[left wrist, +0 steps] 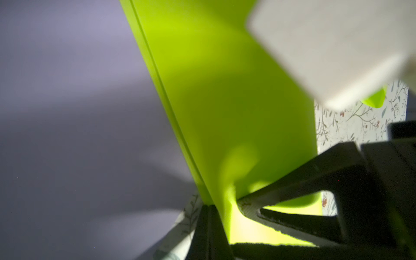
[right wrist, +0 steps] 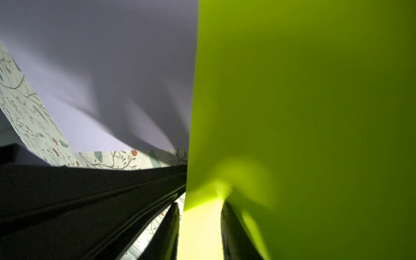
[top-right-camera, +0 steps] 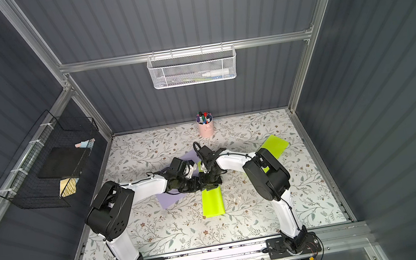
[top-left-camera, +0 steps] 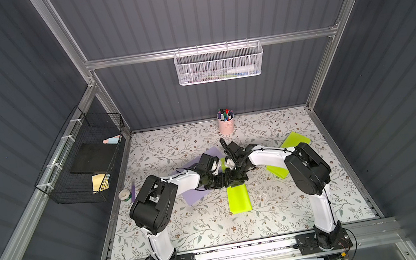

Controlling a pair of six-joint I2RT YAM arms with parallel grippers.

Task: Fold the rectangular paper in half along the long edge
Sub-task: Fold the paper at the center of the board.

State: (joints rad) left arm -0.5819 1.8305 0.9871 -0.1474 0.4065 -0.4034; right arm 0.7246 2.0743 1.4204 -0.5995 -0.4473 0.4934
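The lime green paper (top-left-camera: 238, 199) lies folded lengthwise mid-table, in both top views (top-right-camera: 213, 203); its far end is hidden under the two wrists. My left gripper (top-left-camera: 226, 180) comes in from the left. In the left wrist view it (left wrist: 208, 209) is shut on the paper's (left wrist: 225, 101) doubled long edge, which rises from the jaw tips. My right gripper (top-left-camera: 237, 183) comes in from the right. In the right wrist view its jaws (right wrist: 200, 216) stand apart, with the green sheet (right wrist: 304, 101) between them. Its fingers (left wrist: 292, 186) also show in the left wrist view.
A purple sheet (top-left-camera: 199, 195) lies under my left arm and another green sheet (top-left-camera: 295, 139) lies behind my right arm. A pink cup of markers (top-left-camera: 226, 125) stands at the back. A tape roll (top-left-camera: 124, 194) sits by the left edge. Wire baskets (top-left-camera: 81, 159) hang on the walls.
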